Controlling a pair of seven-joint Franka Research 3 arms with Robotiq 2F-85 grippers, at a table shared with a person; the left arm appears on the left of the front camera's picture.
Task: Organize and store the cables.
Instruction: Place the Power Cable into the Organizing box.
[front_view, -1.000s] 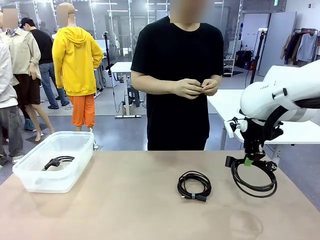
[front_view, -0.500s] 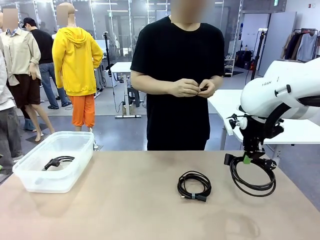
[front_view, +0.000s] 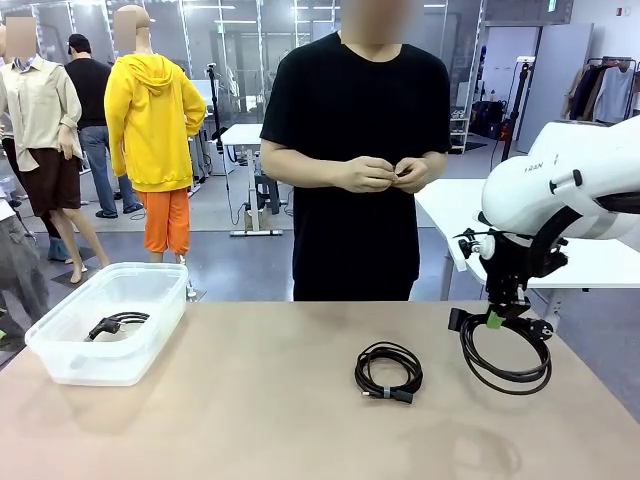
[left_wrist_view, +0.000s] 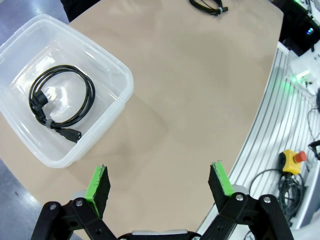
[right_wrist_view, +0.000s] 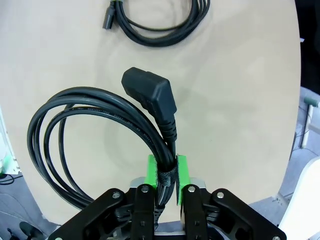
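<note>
My right gripper (front_view: 496, 320) (right_wrist_view: 166, 176) is shut on a coiled black cable (front_view: 507, 360) (right_wrist_view: 95, 130), pinched at its tie, so the coil hangs just above the table at the right. Its black plug (right_wrist_view: 150, 92) sticks out past the fingers. A second coiled cable (front_view: 388, 371) (right_wrist_view: 155, 20) lies on the table's middle. A third coil (front_view: 118, 323) (left_wrist_view: 60, 102) rests inside the clear plastic bin (front_view: 60, 345) (left_wrist_view: 117, 75) at the left. My left gripper (left_wrist_view: 159, 182) is open with nothing between its fingers, above the table beside the bin.
A person in a black shirt stands at the far side, hands (front_view: 385, 175) together at chest height, away from the table. The tan tabletop (front_view: 250, 400) lies bare between the bin and the middle cable. The left wrist view has loose wires and a red button (left_wrist_view: 292, 160) off the table's edge.
My right gripper has kept the held coil almost still. The other cables and the bin have not moved.
</note>
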